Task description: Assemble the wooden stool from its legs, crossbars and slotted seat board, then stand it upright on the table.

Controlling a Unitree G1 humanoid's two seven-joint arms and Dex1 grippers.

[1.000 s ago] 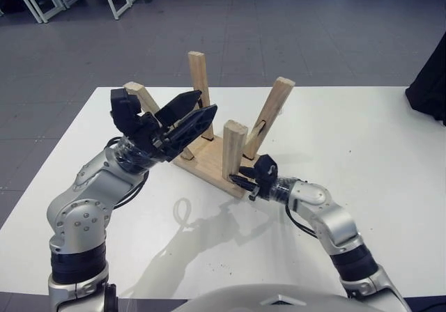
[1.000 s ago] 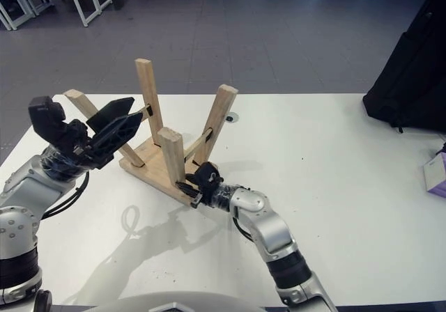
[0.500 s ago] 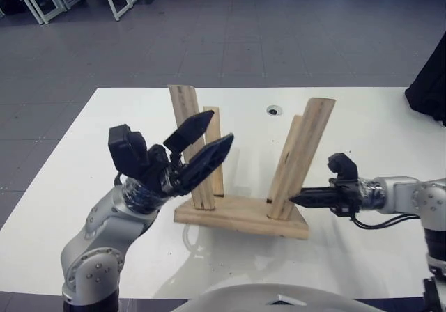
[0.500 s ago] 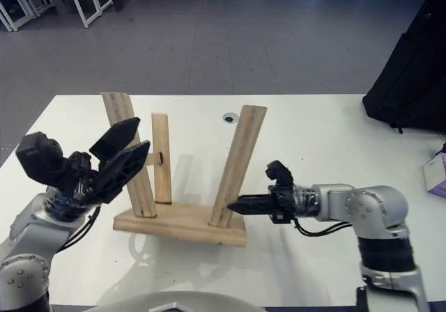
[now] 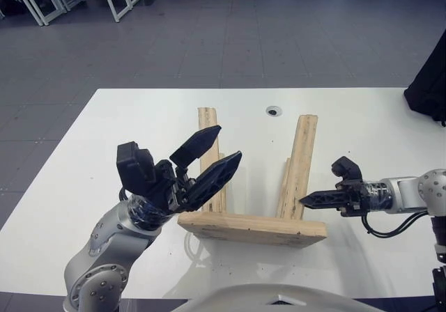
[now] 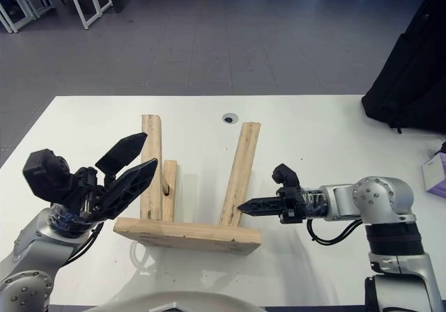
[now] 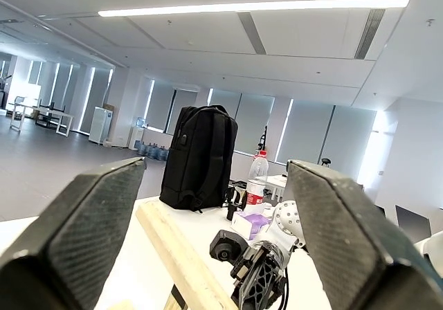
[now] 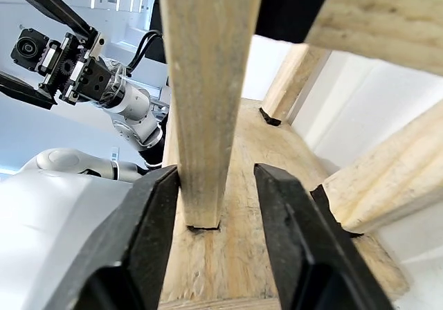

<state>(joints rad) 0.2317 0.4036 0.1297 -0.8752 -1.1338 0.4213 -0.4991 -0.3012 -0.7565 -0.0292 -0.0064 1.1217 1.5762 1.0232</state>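
The wooden stool lies near the table's front, its seat board (image 5: 251, 227) edge-on toward me and its legs pointing away. My left gripper (image 5: 228, 142) hangs wide open just in front of the left legs (image 5: 207, 134), nothing between its fingers. My right gripper (image 5: 302, 201) points left at the base of the right leg (image 5: 301, 162). In the right wrist view its fingers (image 8: 156, 213) stand slightly apart on either side of that leg (image 8: 204, 102), one against the wood and a gap at the other. The left wrist view has the right gripper (image 7: 252, 275) beyond a leg (image 7: 176, 254).
The white table (image 5: 104, 138) has a small hole (image 5: 273, 110) behind the stool. A black backpack (image 6: 411, 61) stands off the right side and a purple box (image 6: 437, 173) sits at the right edge. Bare tabletop lies to both sides.
The stool has swung from resting flat on its seat board, legs up, to facing me edge-on. My right gripper has loosened its hold on the leg's base and now sits at the right leg.
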